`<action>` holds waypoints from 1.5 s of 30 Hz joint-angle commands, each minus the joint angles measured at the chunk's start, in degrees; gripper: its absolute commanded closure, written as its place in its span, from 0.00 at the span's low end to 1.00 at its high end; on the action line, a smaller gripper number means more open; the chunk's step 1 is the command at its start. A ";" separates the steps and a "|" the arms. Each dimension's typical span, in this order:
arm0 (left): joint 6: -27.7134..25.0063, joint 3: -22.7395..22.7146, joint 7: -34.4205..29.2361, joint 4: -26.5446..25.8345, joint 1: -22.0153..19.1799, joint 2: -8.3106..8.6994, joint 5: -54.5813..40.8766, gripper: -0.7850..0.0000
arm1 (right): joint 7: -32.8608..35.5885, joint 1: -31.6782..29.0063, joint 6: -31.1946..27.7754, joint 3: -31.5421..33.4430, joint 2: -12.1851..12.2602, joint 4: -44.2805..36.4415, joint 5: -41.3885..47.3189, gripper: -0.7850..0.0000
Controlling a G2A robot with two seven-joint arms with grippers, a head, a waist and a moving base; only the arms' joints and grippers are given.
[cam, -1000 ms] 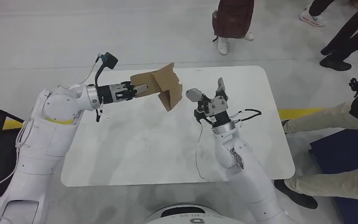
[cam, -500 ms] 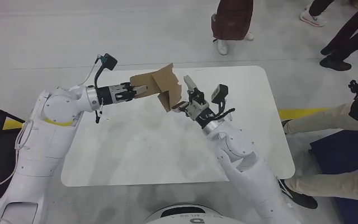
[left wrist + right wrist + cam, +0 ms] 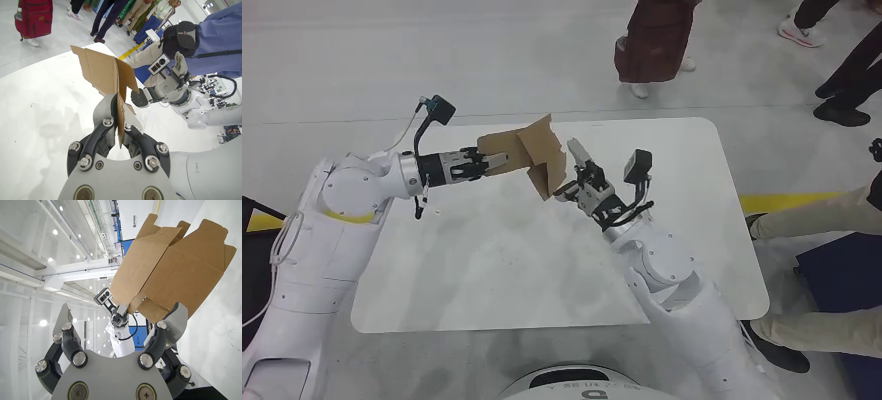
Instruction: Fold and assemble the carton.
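One white table [image 3: 542, 270] forms the work surface; both arms meet above its far half.

The carton [image 3: 532, 152] is off the table, held in the air above that far half. It is a brown corrugated blank, partly opened: two main panels meet at a crease and stand at an angle to each other, with the end flaps loose and unfolded. The panels stand on edge, not flat. The long axis runs roughly across the table, from the left arm's side toward the right arm's side.

The left gripper [image 3: 118, 106] is clenched on the carton. Its two fingers pinch a single cardboard edge at the end nearest the left arm, which leaves the rest of the blank cantilevered outward.

The right gripper [image 3: 570, 170] is released, its jaws spread wide with nothing between them. It sits at the carton's free end, on the side away from the left gripper. One finger lies at the lower flap edge, touching or just beside it; contact cannot be confirmed. The other finger stands clear of the cardboard.

Critical relation: the free end of the carton lies directly ahead of the open right jaws, with the crease running crosswise to them. The right arm is the nearer free effector. Judged from this layout, the step in hand is to push or grip the free panel, squaring the blank against the left gripper's hold. A shallow pinch at the left end could let the carton pivot under that push.
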 commanded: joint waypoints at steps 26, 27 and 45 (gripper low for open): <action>-0.67 2.87 -1.02 1.85 -2.26 -0.32 -0.11 1.00 | 23.03 12.35 27.55 -14.60 0.98 1.17 -63.70 0.36; -0.73 3.06 -1.12 1.94 -2.42 -0.35 -0.13 1.00 | 23.31 12.76 27.90 -14.89 0.82 1.54 -64.04 0.35; -1.58 5.01 -2.91 4.30 -4.71 -0.60 -0.24 1.00 | 27.73 15.88 33.44 -15.96 -1.23 6.46 -70.14 1.00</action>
